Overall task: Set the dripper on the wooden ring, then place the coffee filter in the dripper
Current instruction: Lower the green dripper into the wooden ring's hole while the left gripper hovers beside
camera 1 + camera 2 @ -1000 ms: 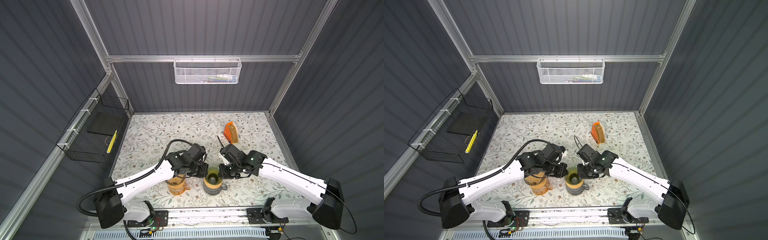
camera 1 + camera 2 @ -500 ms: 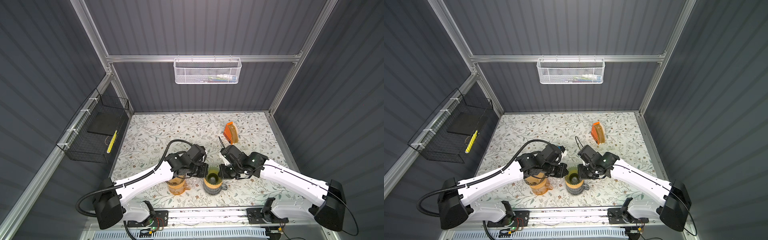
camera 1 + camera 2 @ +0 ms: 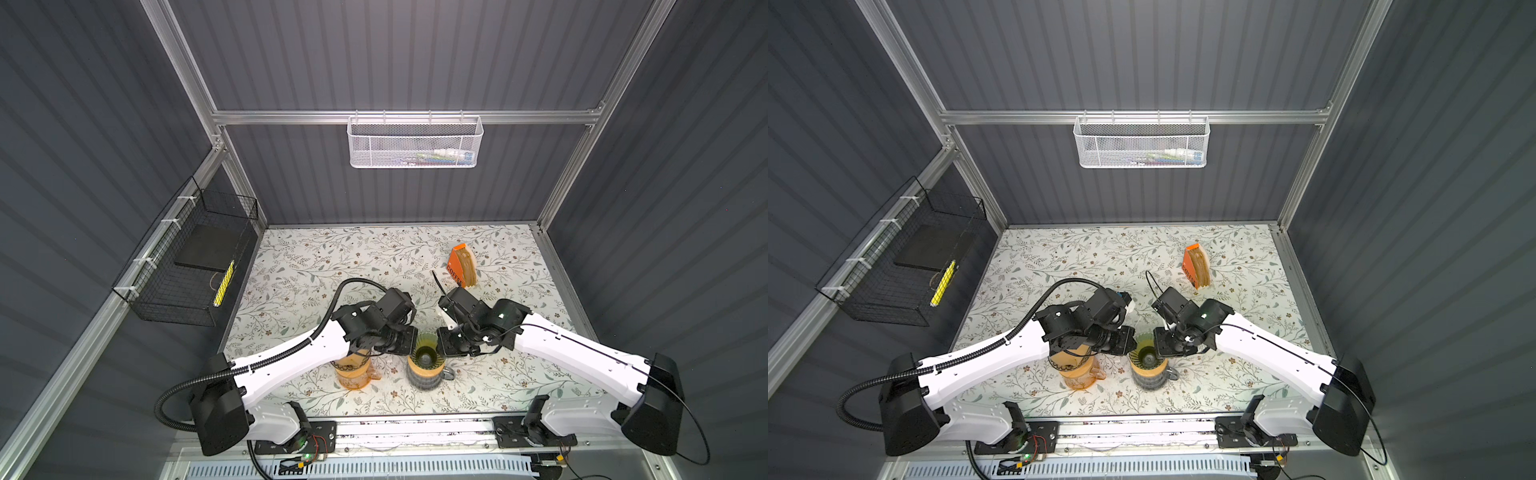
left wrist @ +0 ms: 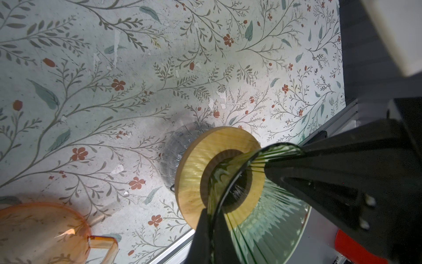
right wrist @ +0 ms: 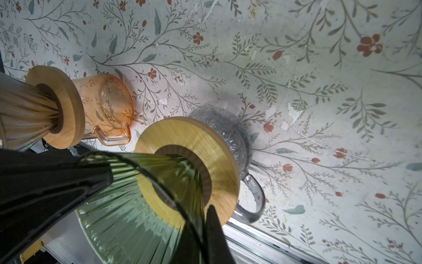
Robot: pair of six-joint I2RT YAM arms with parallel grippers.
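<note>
**Hidden or cut off**
- Orange jug, left of the dripper: my left forearm covers its upper part in both top views. In the left wrist view it is cut off at the edge of the picture.
- A second, clear dripper sits on the jug. It shows partly under my left arm in both top views, and in the right wrist view the frame cuts through it.
- My left gripper and right gripper: in both top views their housings hide the fingers. I read the grip from the wrist views.
- Grey pot under the dripper: most of it is hidden by the wooden ring.

**Grip state**
- My left gripper is closed on the dripper's left rim. The glass edge runs between the two dark fingers.
- My right gripper is closed on the opposite rim in the same way.

**Task item**
- The coffee filters stand on edge in the holder. The holder is behind the dripper and to its right, well apart from it and from both grippers.

**Materials and shapes**
- Orange jug: clear tinted glass with the table's sprig pattern showing through and a squared handle.
- Dripper: green ribbed glass in a cone shape, seated narrow end down in the ring.
- Wooden ring: a flat, pale disc with a straight grain.
- Grey pot: smoky ribbed glass with a looped handle on the side away from the jug.
- Filters: a brown, fan-shaped stack.
- Holder: orange and wedge-shaped, with dark lettering.
- Table: a matt floral sheet, scuffed and flaking in spots around the dripper.
</note>
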